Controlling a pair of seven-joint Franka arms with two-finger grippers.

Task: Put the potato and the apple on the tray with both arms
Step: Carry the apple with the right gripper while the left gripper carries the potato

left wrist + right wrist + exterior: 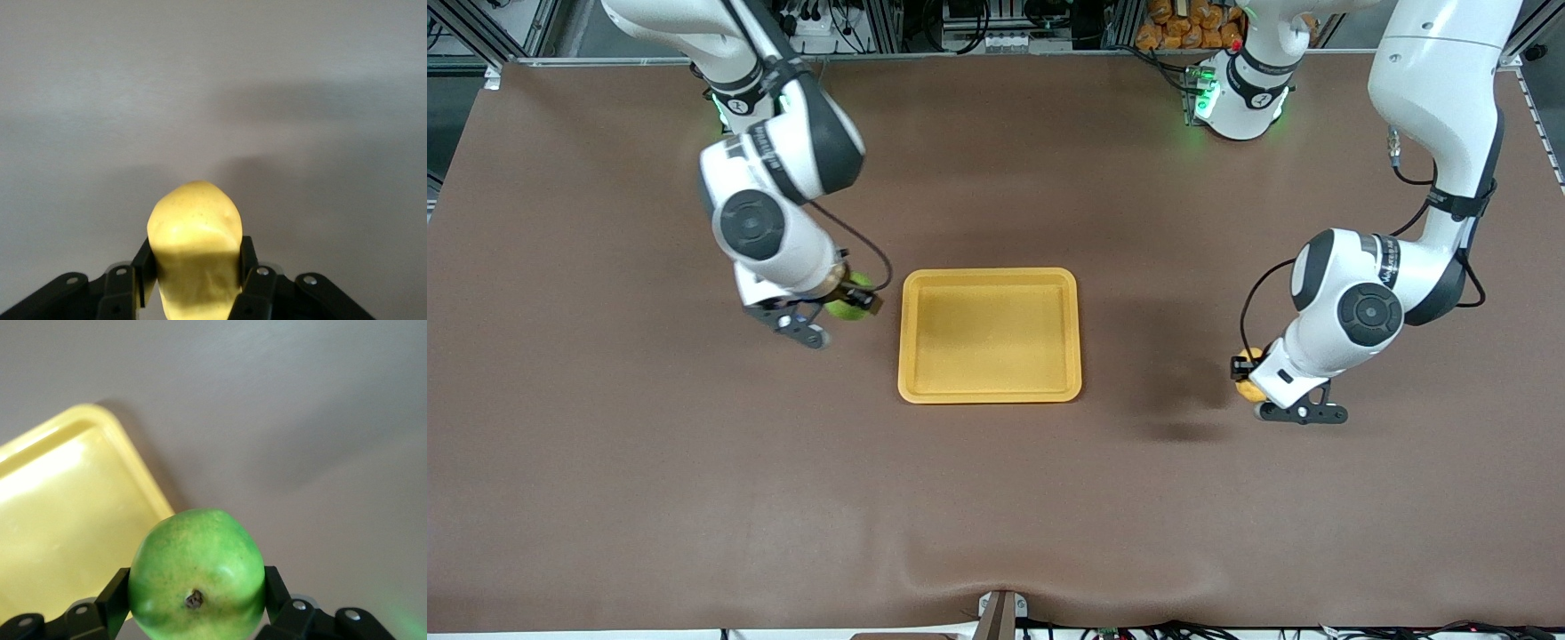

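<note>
Potato (193, 250) gripped in left end effector (1247, 373), apple (197, 583) in right end effector (852, 298), seemingly beside tray (989, 277).

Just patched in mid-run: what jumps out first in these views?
The yellow tray sits bare in the middle of the brown table. Beside its rim toward the right arm's end, the right gripper is shut on the green apple. Well off toward the left arm's end, over bare table, the left gripper is shut on the potato.
</note>
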